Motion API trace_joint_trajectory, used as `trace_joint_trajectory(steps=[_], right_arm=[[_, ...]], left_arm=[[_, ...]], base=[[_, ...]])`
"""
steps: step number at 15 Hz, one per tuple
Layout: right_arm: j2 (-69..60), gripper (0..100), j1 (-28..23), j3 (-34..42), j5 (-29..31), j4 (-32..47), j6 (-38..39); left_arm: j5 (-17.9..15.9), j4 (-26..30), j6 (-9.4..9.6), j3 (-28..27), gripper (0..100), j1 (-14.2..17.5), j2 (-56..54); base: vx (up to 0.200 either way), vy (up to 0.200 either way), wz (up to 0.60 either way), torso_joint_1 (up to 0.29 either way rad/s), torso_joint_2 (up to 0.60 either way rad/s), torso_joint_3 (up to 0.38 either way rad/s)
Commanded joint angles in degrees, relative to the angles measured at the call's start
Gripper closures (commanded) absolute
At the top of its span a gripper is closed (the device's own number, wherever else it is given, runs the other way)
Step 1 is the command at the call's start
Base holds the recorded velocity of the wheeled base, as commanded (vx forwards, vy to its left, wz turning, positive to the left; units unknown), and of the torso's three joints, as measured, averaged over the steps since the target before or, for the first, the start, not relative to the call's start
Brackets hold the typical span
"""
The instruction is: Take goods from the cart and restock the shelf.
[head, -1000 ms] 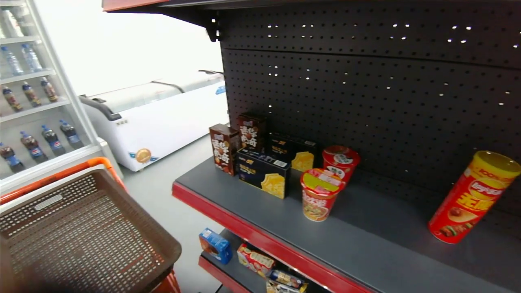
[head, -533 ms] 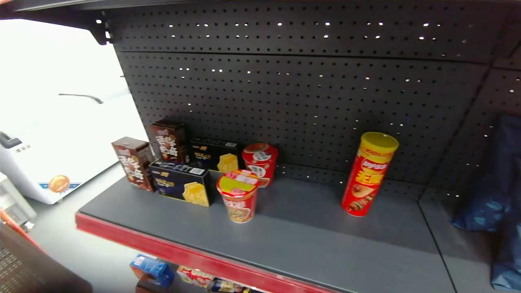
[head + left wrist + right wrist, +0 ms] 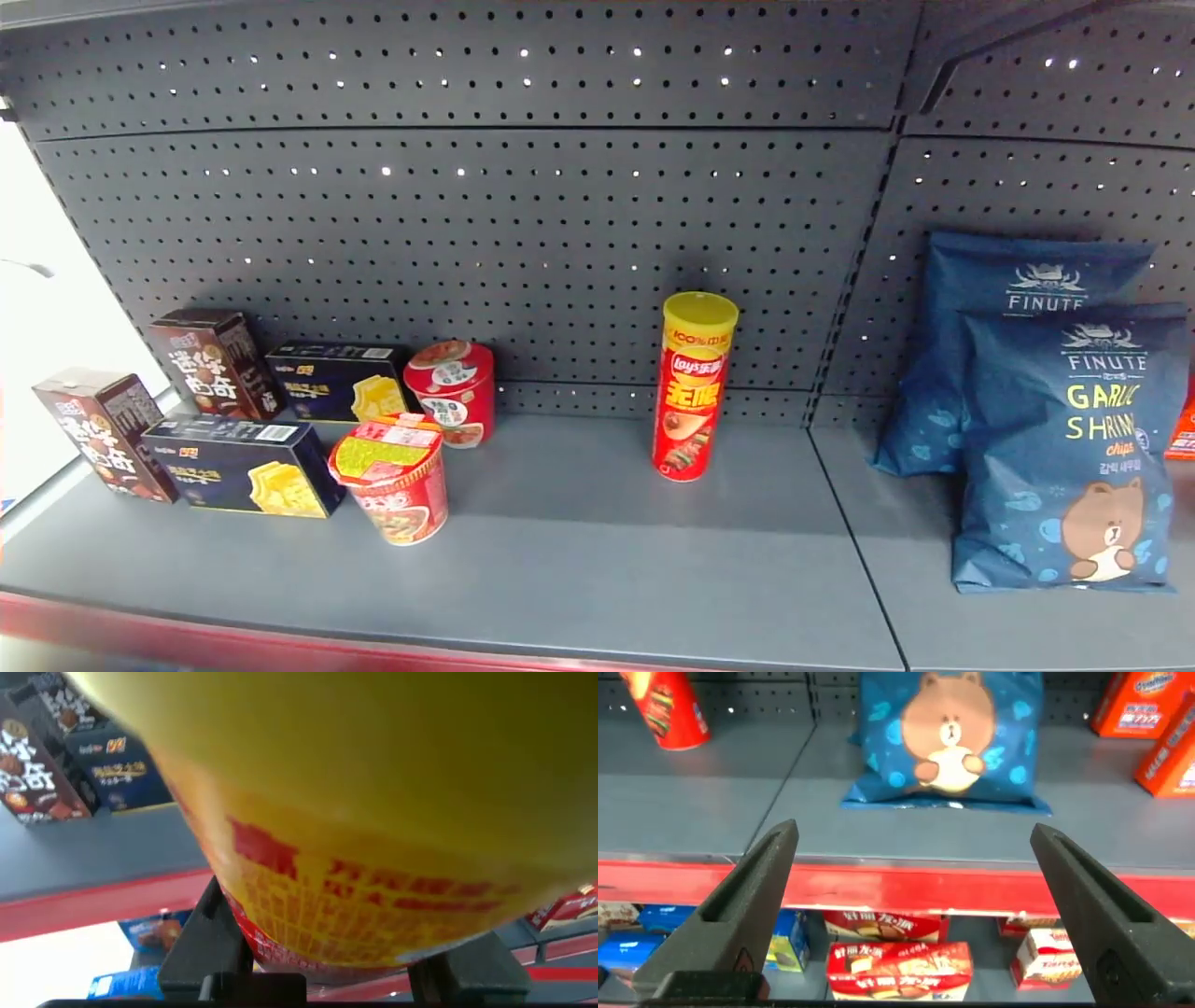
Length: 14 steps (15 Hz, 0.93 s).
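Left wrist view: the left tool (image 3: 336,969) clamps a red-and-yellow canister (image 3: 374,812) hard against the lens, with the shelf (image 3: 93,859) behind it. The right tool (image 3: 915,831) is spread wide, facing the blue shrimp-chips bag (image 3: 948,742). A chips tube (image 3: 693,385) stands upright mid-shelf.

Dark pegboard backing (image 3: 467,233) — bright white glare (image 3: 37,317) far left.

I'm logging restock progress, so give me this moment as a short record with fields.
left hand: shut on a red-and-yellow can
right hand: open, empty, facing the shelf
shelf middle: chip tube, upright
shelf left: two noodle cups, four boxes
shelf right: two blue bags, one before the other
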<state>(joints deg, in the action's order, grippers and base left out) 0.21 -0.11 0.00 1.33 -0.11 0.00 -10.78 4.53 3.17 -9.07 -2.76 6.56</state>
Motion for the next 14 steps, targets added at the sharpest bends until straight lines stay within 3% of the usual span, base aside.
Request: trace_joint_trajectory(steps=[1,3,6,14], right_arm=[[-0.03,0,0.02,0.0,-0.01,-0.07,0.0],[-0.03,0,0.02,0.0,-0.01,-0.07,0.0],[-0.03,0,0.02,0.0,-0.01,-0.07,0.0],[-0.03,0,0.02,0.0,-0.1,-0.07,-0.09]], left_arm=[[-0.03,-0.05,-0.01,0.28,100,0.03,0.21],[-0.12,-0.05,-0.01,0.37,100,0.03,0.03],[-0.12,-0.05,-0.01,0.37,100,-0.15,0.03],[0.05,-0.05,-0.09,0.19,100,-0.06,-0.23]], base=[[0.0,0.0,0.0,0.0,0.0,0.0],[0.0,0.0,0.0,0.0,0.0,0.0],[0.0,0.0,-0.6,0.002,0.0,0.002],[0.0,0.0,0.0,0.0,0.0,0.0]])
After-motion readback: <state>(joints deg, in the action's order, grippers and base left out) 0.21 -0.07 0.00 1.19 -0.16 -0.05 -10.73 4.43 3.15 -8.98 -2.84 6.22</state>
